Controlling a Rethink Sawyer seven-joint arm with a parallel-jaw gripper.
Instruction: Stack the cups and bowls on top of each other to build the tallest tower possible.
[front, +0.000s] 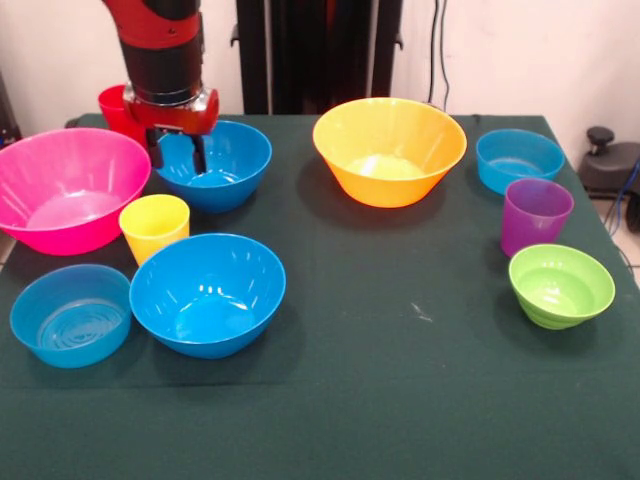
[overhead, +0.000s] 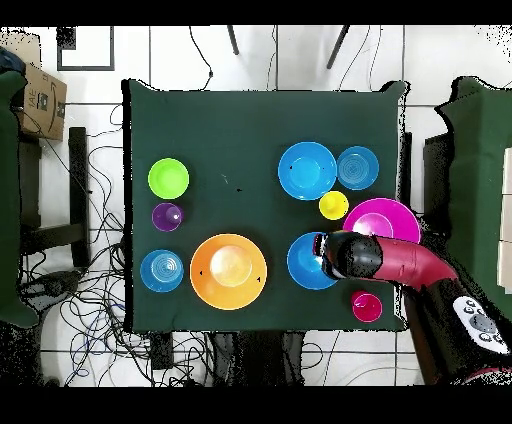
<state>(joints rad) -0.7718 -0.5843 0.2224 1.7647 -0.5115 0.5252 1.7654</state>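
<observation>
Nothing stacked: bowls and cups stand singly on the desk (front: 400, 400). Pink bowl (front: 62, 188), red cup (front: 113, 105) and yellow cup (front: 154, 226) crowd the claw (front: 180, 155), fingers apart, empty, over the rear blue bowl (front: 222, 165).

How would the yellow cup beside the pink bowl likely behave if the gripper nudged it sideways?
The yellow cup looks like thin, glossy plastic, so probably light and slippery. Standing upright and tall-sided, it may tip rather than slide, and likely bump the pink bowl close beside it.

Red and black arm (front: 160, 45) reaching down, gripper (front: 177, 152) vertical, fingers (front: 199, 153) fully parted, empty.
</observation>
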